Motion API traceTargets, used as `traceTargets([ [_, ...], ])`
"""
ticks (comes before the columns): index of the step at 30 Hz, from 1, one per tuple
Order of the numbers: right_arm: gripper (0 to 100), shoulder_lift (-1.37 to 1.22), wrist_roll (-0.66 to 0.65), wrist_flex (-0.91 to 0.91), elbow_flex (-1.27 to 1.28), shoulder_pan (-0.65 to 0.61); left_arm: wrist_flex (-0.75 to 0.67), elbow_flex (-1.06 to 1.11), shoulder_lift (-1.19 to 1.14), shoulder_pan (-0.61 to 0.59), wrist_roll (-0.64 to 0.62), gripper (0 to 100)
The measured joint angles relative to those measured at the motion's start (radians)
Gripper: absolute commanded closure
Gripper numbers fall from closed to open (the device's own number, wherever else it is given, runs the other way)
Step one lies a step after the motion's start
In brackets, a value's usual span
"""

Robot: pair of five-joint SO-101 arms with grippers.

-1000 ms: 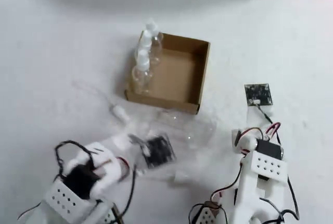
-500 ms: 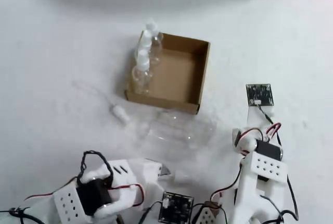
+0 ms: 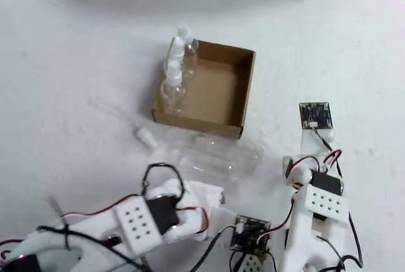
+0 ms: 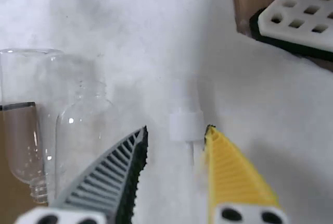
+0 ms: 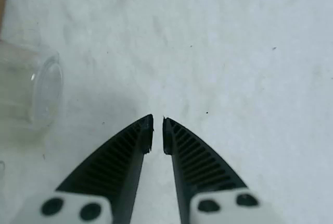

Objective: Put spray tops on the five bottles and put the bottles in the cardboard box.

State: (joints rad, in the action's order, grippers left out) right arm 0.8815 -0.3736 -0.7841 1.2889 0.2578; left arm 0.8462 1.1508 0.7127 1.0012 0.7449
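no readable text, labels, numbers or signs on anything in view

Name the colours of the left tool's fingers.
Left tool: one grey, one yellow; clearest in left wrist view.

Bottles point(image 3: 221, 155): clear plastic, shining glossy
Cardboard box point(image 3: 196, 122): brown card, looking matt
Table point(image 3: 76, 50): white covering, looking matt, slightly rough
Spray top point(image 4: 183, 125): white plastic, looking smooth

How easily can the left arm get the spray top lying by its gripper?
Probably easily: the left gripper is open, the spray top lies on the table between its fingertips with nothing blocking, and the bottle lies off to one side.
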Motion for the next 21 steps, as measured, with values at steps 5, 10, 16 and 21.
traceTargets([
  [5, 98.4, 0.000, 0.000, 0.000, 0.000, 0.000, -0.060, -0.041, -0.169, 0.003, 0.000, 82],
  [10, 98.4, 0.000, 0.000, 0.000, 0.000, 0.005, -0.127, -0.044, -0.261, 0.003, 0.005, 82],
  [16, 98.4, 0.000, 0.000, 0.000, 0.000, 0.005, -0.147, -0.064, -0.307, 0.000, 0.008, 82],
  [21, 98.4, 0.000, 0.000, 0.000, 0.000, 0.005, -0.133, -0.068, -0.307, -0.002, 0.008, 82],
])
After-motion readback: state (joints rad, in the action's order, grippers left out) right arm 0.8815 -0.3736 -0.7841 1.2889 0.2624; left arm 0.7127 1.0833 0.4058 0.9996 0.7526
